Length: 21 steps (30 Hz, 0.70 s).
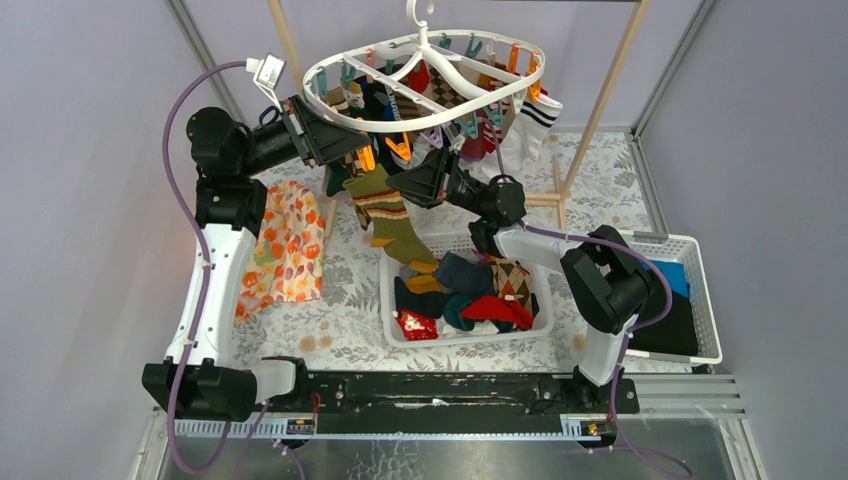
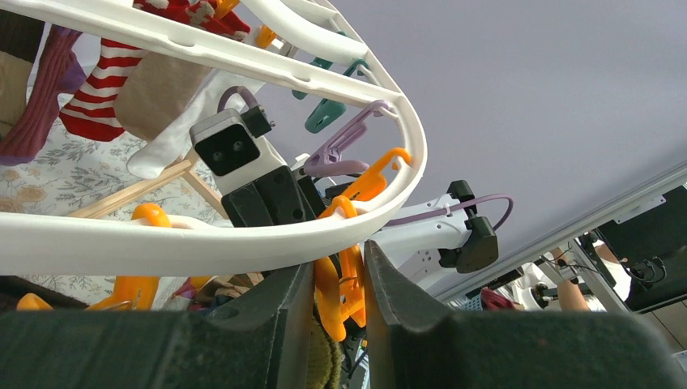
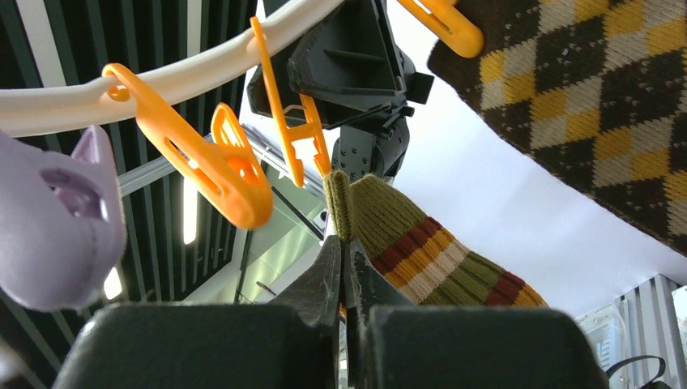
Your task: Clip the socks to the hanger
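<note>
The white oval hanger hangs at the back, with several socks clipped to it. My left gripper reaches up under its front rim and is shut on an orange clip, squeezing it. My right gripper is shut on the cuff edge of an olive sock with red, yellow and cream stripes. It holds that cuff right at the lower end of the same orange clip. The rest of the olive sock dangles toward the white basket, where more socks lie.
An orange floral cloth lies on the table at left. A second white basket at right holds blue and black clothes. A pale wooden rack stands behind the hanger. A brown argyle sock and a purple clip hang close to my right gripper.
</note>
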Motion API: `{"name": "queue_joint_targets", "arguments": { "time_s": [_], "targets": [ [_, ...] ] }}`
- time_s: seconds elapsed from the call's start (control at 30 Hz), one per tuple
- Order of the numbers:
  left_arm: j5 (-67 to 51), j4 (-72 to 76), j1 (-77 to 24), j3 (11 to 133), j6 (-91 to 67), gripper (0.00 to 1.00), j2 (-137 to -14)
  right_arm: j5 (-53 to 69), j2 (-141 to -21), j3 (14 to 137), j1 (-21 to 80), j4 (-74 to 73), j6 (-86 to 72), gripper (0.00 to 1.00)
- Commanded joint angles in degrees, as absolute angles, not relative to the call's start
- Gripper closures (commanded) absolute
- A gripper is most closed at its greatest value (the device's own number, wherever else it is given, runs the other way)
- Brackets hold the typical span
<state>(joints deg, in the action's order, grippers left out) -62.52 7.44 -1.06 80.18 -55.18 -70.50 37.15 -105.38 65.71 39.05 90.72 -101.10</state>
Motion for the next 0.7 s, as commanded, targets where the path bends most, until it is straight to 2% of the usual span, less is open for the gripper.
{"name": "queue_joint_targets", "arguments": {
  "time_s": [0.0, 0.67],
  "targets": [
    [-65.19, 11.86, -0.74, 79.6, -56.04, 1.0, -70.59, 37.64, -103.83, 69.81, 38.61, 98.26, -102.05, 1.0],
    [-66.51, 13.71, -0.72, 79.0, -57.25, 1.0, -70.73, 34.33, -105.34, 71.98, 38.76, 98.22, -101.46, 1.0]
  ]
}}
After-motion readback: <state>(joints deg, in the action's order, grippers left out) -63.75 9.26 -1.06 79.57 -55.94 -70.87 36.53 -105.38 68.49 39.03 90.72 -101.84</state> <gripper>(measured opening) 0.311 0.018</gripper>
